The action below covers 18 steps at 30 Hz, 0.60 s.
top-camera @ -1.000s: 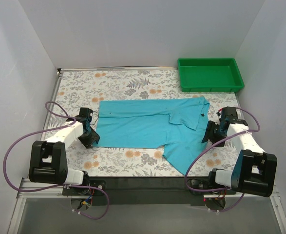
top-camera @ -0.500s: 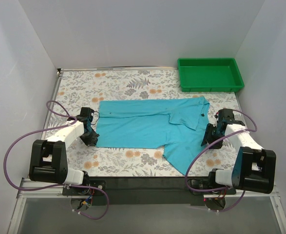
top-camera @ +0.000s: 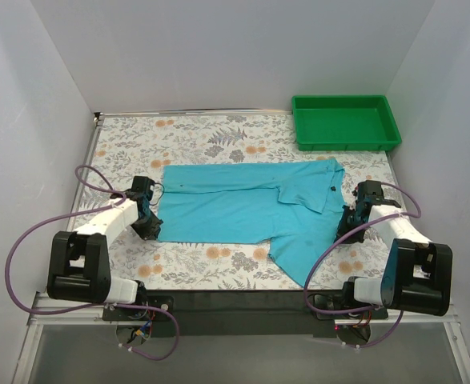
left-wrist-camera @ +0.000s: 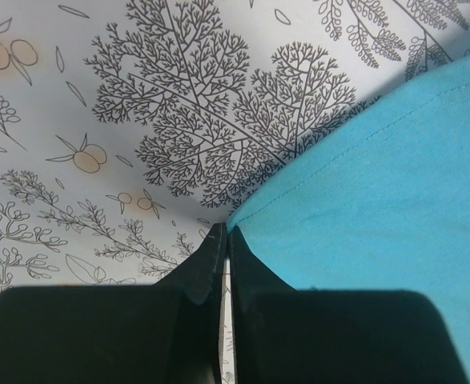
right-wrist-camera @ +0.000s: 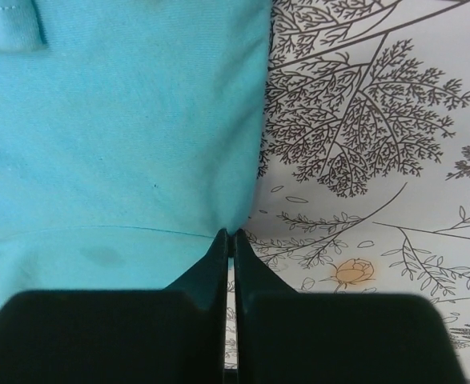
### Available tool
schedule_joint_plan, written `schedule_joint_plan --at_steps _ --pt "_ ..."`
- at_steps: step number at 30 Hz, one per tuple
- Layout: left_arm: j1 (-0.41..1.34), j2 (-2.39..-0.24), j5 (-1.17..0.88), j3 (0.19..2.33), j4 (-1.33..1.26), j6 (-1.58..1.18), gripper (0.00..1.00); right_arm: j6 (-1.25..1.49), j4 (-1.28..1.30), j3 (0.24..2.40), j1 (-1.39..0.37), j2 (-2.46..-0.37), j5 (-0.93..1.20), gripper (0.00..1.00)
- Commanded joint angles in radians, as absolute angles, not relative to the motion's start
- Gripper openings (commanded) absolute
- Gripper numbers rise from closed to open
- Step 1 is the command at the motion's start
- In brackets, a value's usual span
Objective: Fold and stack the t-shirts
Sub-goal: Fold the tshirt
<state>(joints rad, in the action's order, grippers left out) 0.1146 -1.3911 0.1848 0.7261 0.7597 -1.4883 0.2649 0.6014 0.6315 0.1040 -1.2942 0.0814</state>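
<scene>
Pinching both ends: left gripper (left-wrist-camera: 222, 240) clamped tight on hem corner of turquoise polo shirt (top-camera: 243, 208), right gripper (right-wrist-camera: 229, 238) clamped on its collar-end edge. Shirt lies spread flat on floral table (top-camera: 218, 140) btwn the 2 arms. Lift both ends evenly, keep cloth taut, avoid dragging.

Shirt (top-camera: 235, 206) on table (top-camera: 194, 132); tray (top-camera: 347, 145) behind, seemingly apart.

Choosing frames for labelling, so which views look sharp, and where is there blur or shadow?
Top view: evenly lit, sharp, the shirt glare-free. Left wrist view: tablecloth and shirt crisp, left tool a soft-edged black mass. Right wrist view: same, right tool blurred close up.
</scene>
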Motion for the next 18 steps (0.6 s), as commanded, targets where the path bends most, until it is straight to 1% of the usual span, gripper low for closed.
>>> schedule_joint_plan --at_steps 1,6,11,18 --pt "0.114 -1.330 0.227 0.733 0.799 -1.522 0.00 0.272 0.630 0.620 0.100 -1.266 0.051 0.01" --pt "0.098 -1.299 0.227 0.797 0.847 -1.517 0.00 0.253 0.698 0.693 0.101 -1.256 0.025 0.01" --pt "0.081 -1.324 0.218 0.871 0.857 -1.480 0.00 0.230 0.739 0.804 0.101 -1.269 0.023 0.01" --pt "0.069 -1.402 0.175 0.948 0.825 -1.448 0.00 0.196 0.779 0.971 0.106 -1.383 0.025 0.01"
